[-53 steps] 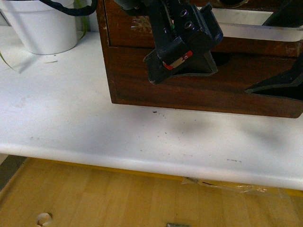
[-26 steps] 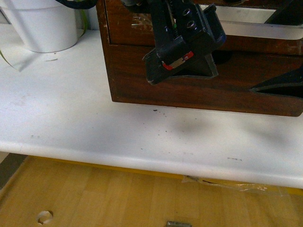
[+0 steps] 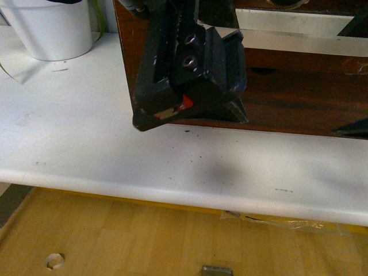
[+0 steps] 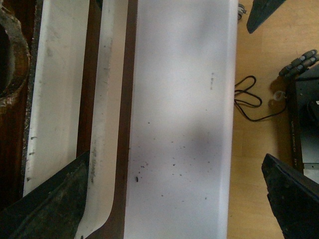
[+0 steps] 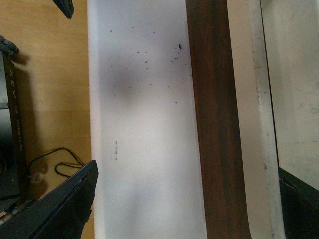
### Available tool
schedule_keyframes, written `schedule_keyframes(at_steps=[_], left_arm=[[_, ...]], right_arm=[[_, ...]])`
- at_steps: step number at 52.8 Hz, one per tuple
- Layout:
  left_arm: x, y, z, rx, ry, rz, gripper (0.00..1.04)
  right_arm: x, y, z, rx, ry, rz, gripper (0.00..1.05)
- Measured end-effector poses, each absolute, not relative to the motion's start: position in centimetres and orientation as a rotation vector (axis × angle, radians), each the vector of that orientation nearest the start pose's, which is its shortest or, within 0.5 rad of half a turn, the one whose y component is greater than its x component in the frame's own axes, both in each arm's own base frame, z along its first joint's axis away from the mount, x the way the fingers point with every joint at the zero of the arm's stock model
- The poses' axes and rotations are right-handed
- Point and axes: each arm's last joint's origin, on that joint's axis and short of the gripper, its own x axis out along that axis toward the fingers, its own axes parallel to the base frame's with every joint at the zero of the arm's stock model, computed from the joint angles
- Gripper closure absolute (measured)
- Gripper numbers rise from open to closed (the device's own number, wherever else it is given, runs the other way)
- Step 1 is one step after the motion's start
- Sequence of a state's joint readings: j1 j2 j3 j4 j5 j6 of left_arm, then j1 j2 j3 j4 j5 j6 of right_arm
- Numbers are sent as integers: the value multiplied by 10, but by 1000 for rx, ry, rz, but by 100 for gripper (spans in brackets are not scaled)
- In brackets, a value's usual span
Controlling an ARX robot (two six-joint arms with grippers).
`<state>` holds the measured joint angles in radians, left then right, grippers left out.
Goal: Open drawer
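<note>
Front on, the left gripper (image 3: pixel 190 119) hangs before the drawer (image 3: pixel 305 58) at the white table's (image 3: pixel 86 144) back, bare tabletop reaching the front edge; the left wrist view shows its jaws spread and empty, and the right wrist view shows the right gripper (image 5: pixel 188 169) likewise released.

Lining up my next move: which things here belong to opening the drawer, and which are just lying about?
For the job: dark brown wooden drawer front with long white handle; left gripper, jaws open; right gripper, jaws open.
Lying about: round white pot; plain dark wooden drawer front below; looped black cable on the floor; white tabletop.
</note>
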<state>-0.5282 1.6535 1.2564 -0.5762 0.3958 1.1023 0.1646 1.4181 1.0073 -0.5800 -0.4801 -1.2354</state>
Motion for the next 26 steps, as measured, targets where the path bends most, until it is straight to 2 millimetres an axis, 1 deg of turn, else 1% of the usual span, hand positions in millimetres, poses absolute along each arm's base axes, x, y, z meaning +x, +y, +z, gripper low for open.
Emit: schedule_keyframes(at_steps=[17,26], left_arm=[[253,-172,252,1059,414,-1372,6],[248,-168,252,1053,363,-1346,6]], right_arm=[[240,57,241,-965,445,1178,9],[235,56,242,-909,411,1183,9]])
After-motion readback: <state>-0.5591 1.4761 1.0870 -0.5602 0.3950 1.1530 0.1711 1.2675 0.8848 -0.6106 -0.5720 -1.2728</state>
